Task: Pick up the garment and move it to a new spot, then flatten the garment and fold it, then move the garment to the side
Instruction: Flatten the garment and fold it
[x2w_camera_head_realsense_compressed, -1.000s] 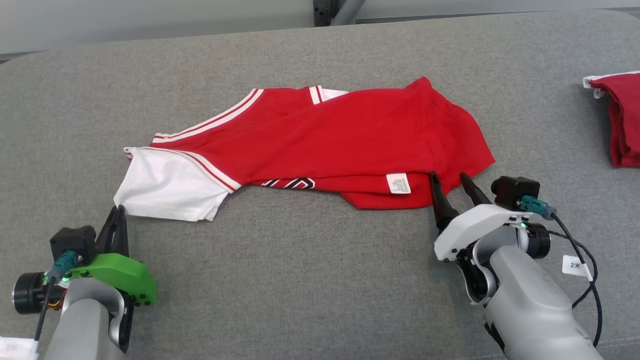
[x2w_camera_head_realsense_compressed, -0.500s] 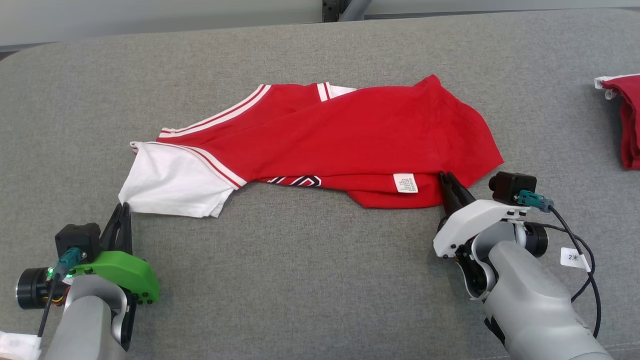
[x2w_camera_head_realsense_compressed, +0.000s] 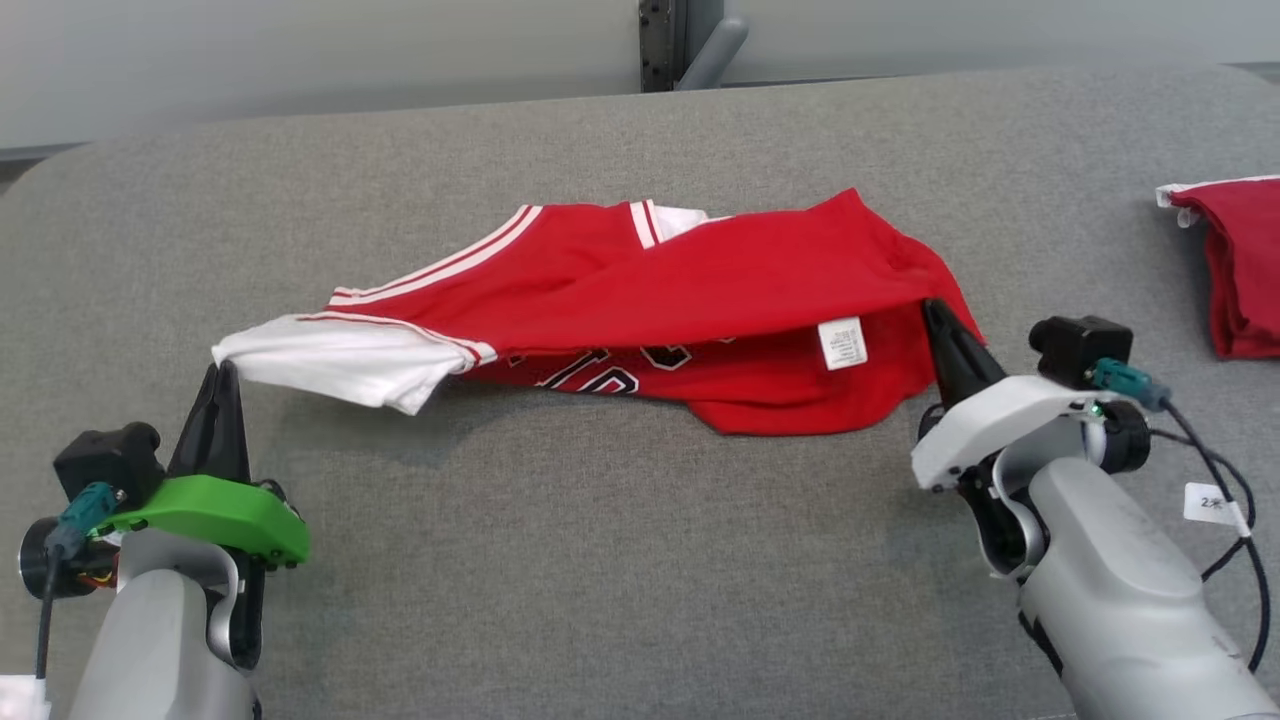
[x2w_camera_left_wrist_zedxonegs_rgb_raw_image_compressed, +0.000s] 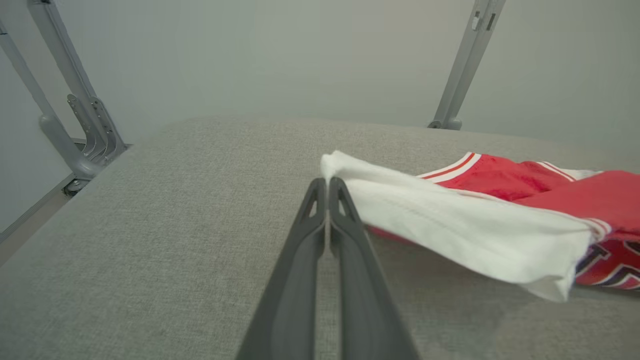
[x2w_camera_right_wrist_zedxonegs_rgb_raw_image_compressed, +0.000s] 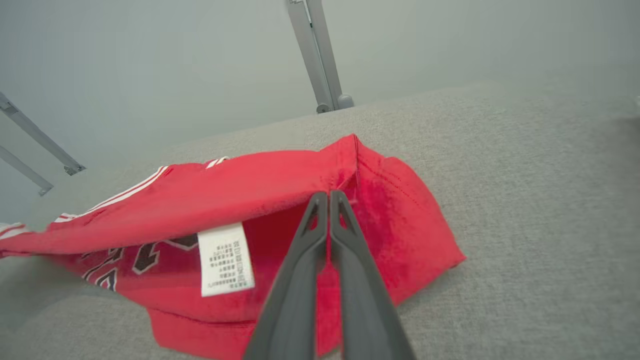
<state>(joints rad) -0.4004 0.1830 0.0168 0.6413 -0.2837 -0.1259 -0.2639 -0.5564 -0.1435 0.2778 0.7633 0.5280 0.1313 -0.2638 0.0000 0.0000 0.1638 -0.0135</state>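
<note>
Because the left end effector (x2w_camera_head_realsense_compressed: 222, 372) is closed on only the sleeve (x2w_camera_head_realsense_compressed: 335, 362) tip and the right end effector (x2w_camera_head_realsense_compressed: 932, 312) on the shirt (x2w_camera_head_realsense_compressed: 700, 290) hem, either edge may slip out during lifting.

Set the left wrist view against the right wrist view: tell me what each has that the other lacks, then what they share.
Left wrist view: the left gripper shut on the corner of the white sleeve. Right wrist view: the right gripper shut on the upper layer of the red jersey, a white care label hanging beside it. Shared: the jersey, its black lettering, the grey padded surface and metal struts.
</note>
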